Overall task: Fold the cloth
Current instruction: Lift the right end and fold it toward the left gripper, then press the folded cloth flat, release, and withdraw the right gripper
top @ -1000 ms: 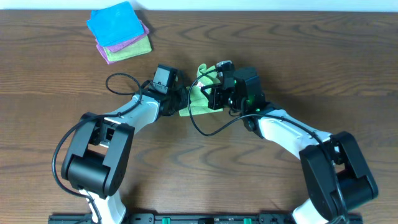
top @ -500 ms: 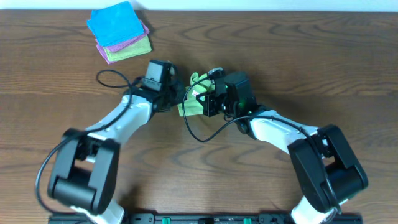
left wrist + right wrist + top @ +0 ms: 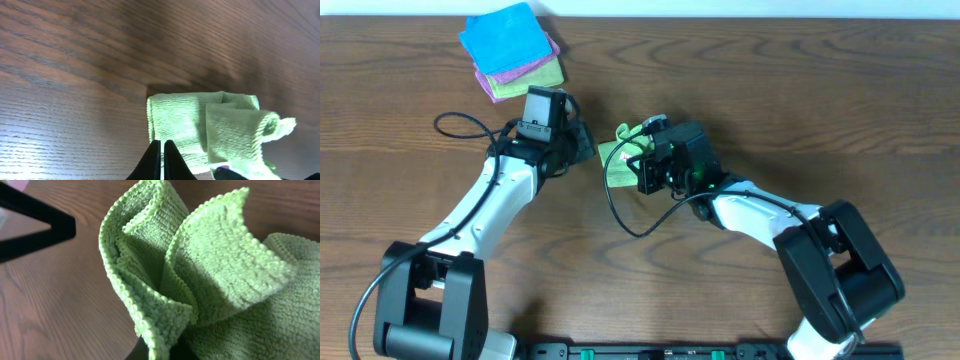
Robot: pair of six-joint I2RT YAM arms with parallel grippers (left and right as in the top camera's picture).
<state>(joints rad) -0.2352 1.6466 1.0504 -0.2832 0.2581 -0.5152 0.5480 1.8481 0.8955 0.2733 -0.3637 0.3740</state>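
Wood-grain brown tabletop [image 3: 840, 90] is carrying the soft lime-green microfibre cloth [image 3: 616, 160] near its middle. The cloth is already doubled into a small thick pad, one flat portion lying on the wood and a loose flap standing up in ruffled layers. Right gripper [image 3: 640, 172] is sitting over the cloth's right side. Its fingers are mostly buried under the pile in the right wrist view, but the layers are gathering to a pinch right at them, so it is apparently clamping that raised flap. Left gripper [image 3: 161, 150] is hanging just beside the cloth's left edge, seemingly clear of it, fingers pressed together with nothing between. Stack of folded blue, pink and green cloths [image 3: 513, 52] is lying well apart at the far left corner. Reading: a late fold is under way, flap lifted but not laid. Next move is calling for the right arm carrying the flap across the flat part, lining up edges, then letting go. Left fingers could be pinning the pad against dragging.
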